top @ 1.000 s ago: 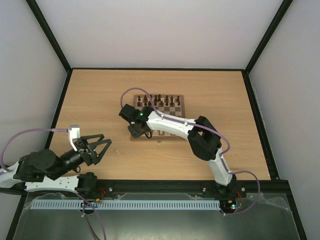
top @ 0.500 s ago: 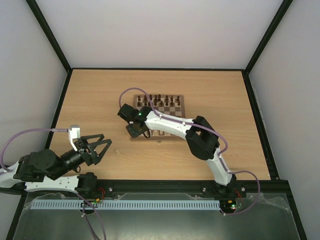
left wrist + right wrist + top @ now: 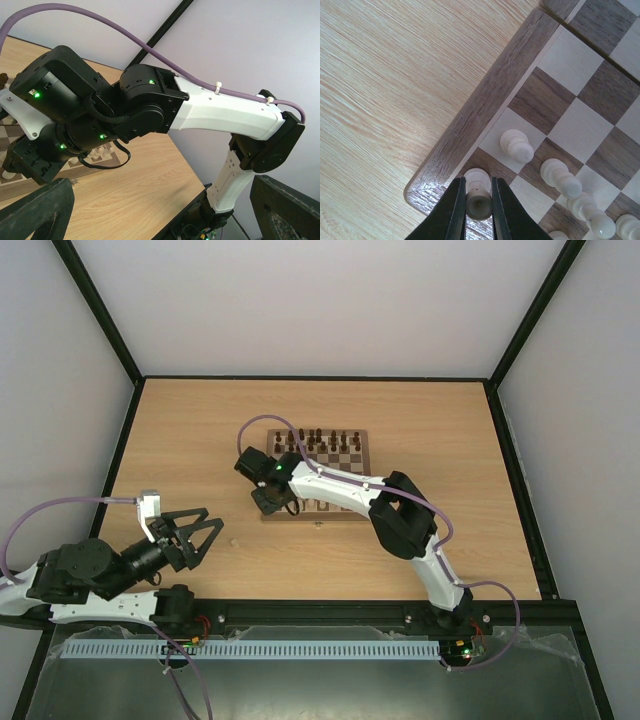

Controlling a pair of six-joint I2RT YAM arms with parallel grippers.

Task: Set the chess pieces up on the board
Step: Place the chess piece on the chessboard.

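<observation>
One pale piece [image 3: 478, 176] is at the corner square of the board [image 3: 485, 100], pinched tight in the right claw [image 3: 479, 202]. More pale pieces [image 3: 517, 145] stand in the next row over. The left claw [image 3: 212, 522] gapes wide, well off the board, above the bench [image 3: 450, 420].

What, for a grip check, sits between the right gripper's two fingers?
The right gripper is shut on a pale chess piece at the board's corner square; the right wrist view shows it.

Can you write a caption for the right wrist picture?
Right end effector pinches a pale chess piece at the corner of the board.
</observation>
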